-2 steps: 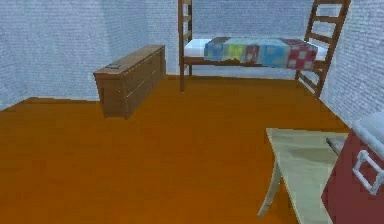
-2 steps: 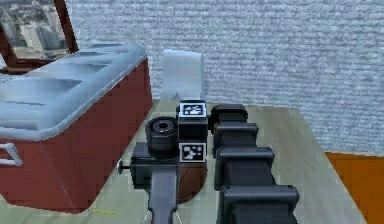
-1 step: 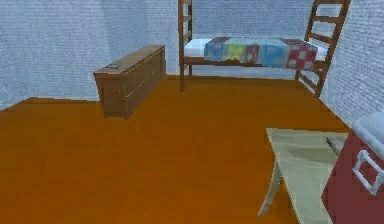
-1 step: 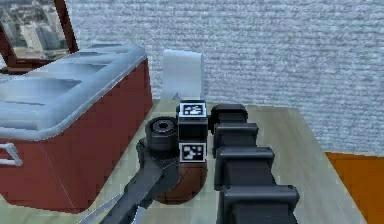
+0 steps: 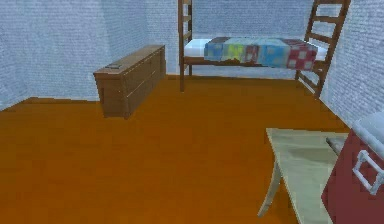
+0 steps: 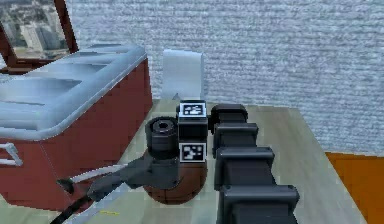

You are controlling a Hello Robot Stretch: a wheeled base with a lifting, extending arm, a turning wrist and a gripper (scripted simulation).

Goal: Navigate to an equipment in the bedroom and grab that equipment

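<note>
Reaches out with the arm (image 6: 250,165), a dark segmented bar rising from the arm side view's bottom edge just right of middle. Ends in two white marker squares (image 6: 191,112), stacked one above the other. Carries the dark round wrist body (image 6: 160,131) just left of them. Points the jaws' two thin fingers (image 6: 108,178) down-left, nearly level. Holds nothing.

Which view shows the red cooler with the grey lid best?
The arm side view: the red cooler stands large on the table, with its grey lid, red side and a handle visible. In the forward view, the picture's right edge cuts the red cooler, leaving one red end with a white handle.
</note>
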